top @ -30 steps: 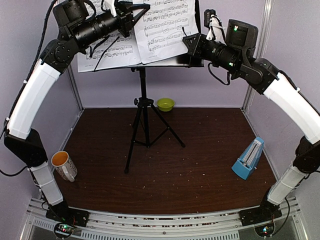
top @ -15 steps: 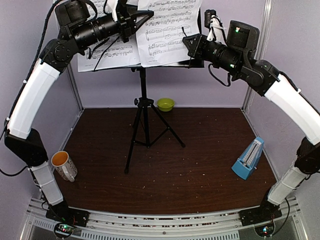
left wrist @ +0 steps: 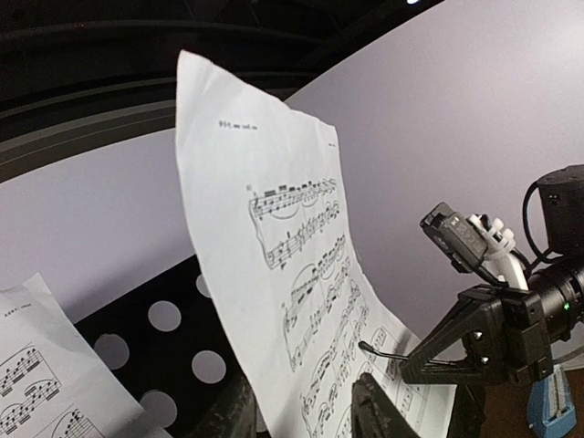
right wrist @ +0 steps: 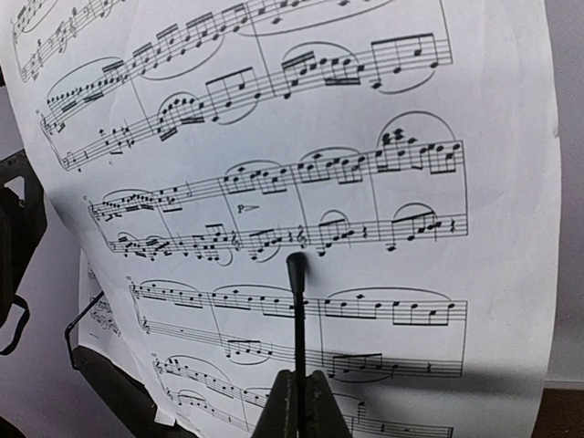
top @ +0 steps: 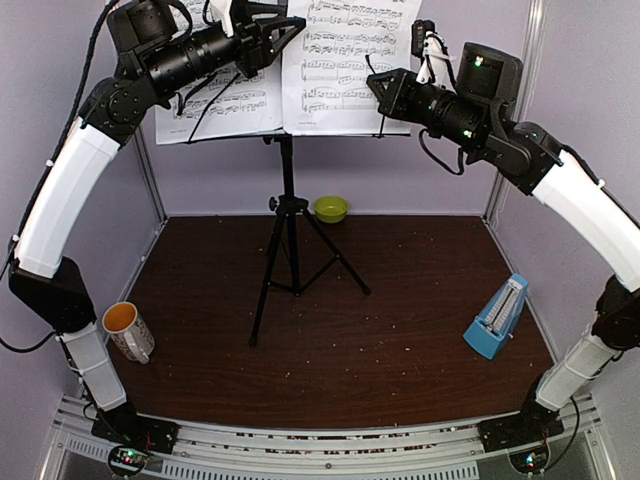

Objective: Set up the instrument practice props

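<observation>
Right side: small blue pyramid metronome (top: 497,322) stands on dark counter (top: 400,290). Beyond: black tripod music stand (top: 288,180) carries white printed sheet-music pages (top: 345,65). Farthest: left gripper (left wrist: 306,411) jaws part-open astride one page; right gripper (right wrist: 297,388) jaws closed on thin black rod (right wrist: 297,310).

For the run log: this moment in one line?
left gripper: page between fingers | right gripper: shut on stand's retainer wire | metronome: untouched
</observation>
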